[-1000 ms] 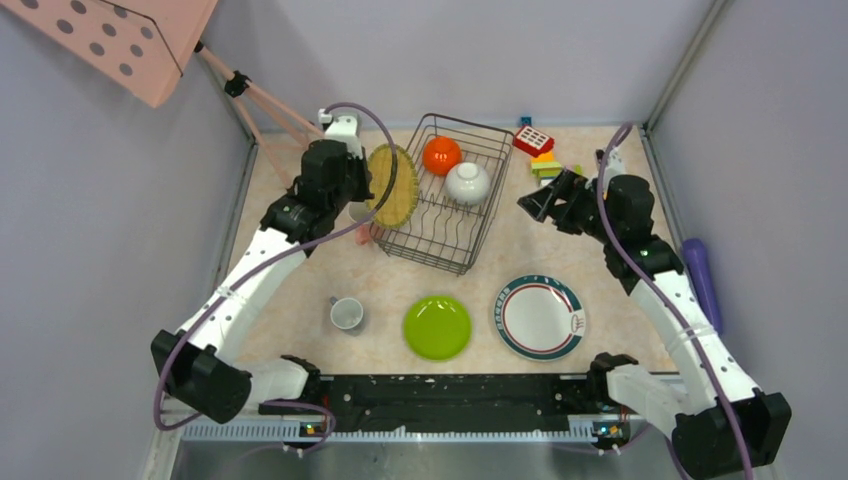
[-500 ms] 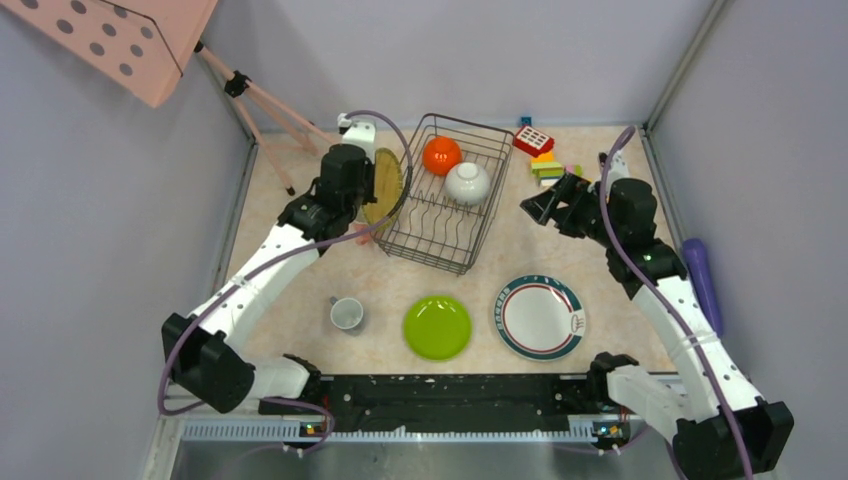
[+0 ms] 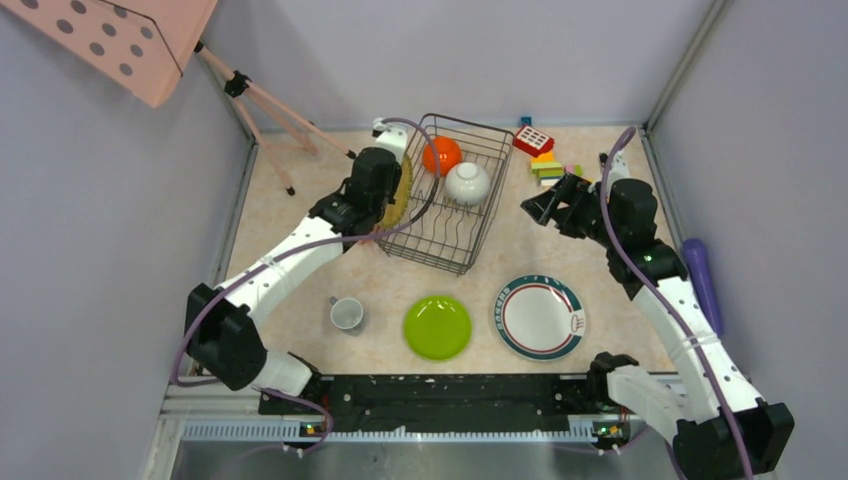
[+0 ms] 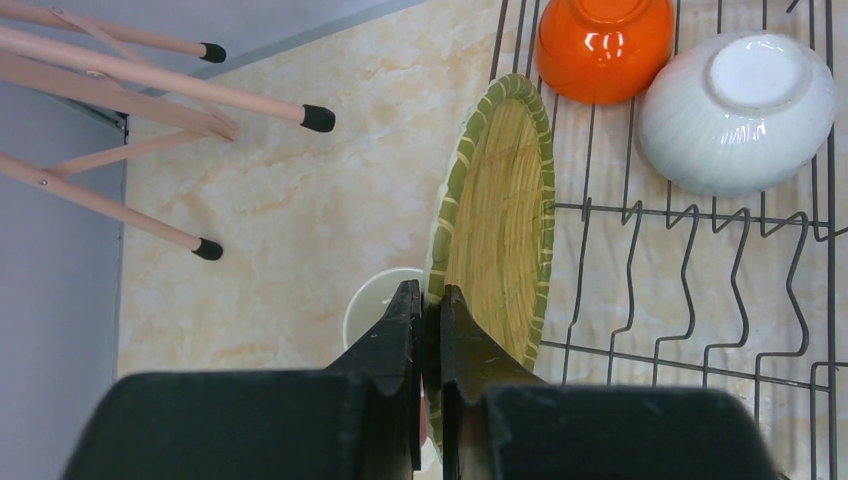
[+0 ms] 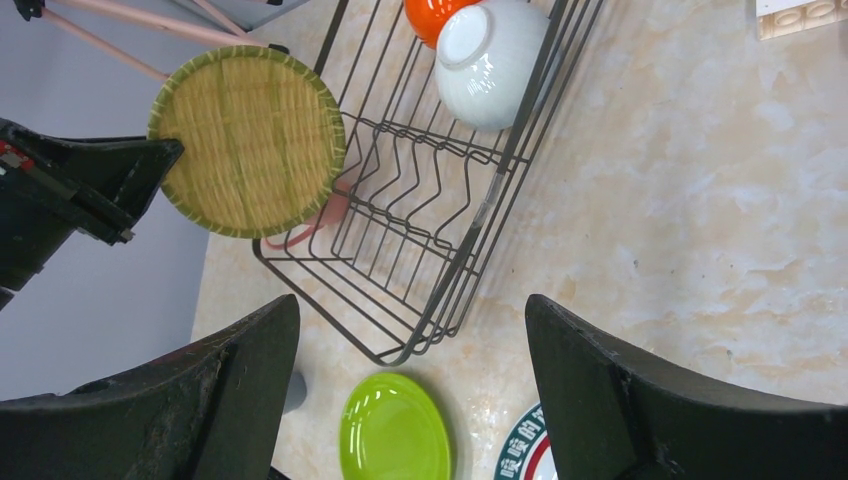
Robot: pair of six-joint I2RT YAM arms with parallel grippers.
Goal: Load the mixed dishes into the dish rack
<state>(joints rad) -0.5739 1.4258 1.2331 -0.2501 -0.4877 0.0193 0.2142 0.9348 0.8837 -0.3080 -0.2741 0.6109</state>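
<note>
Straw, woven and green-rimmed, the round mat [image 4: 497, 215] stands on edge at the left wall of the dish rack [image 5: 484, 212], its face turned to the wires. The left claw [image 4: 428, 318] pinches the mat's near rim, fingers closed almost together, so the disc reaches away from the fingertips towards the orange bowl [image 4: 603, 45] and the upturned whitish cup [image 4: 735, 110] at the rack's far end. A pink cup [image 5: 330, 208] sits on the table just outside the rack, under the mat. The right claw [image 3: 532, 207] hangs spread wide and empty, right of the rack. Nearer the arm bases lie another small cup [image 3: 347, 314], the lime-green plate [image 3: 437, 327] and the white plate [image 3: 539, 317].
</note>
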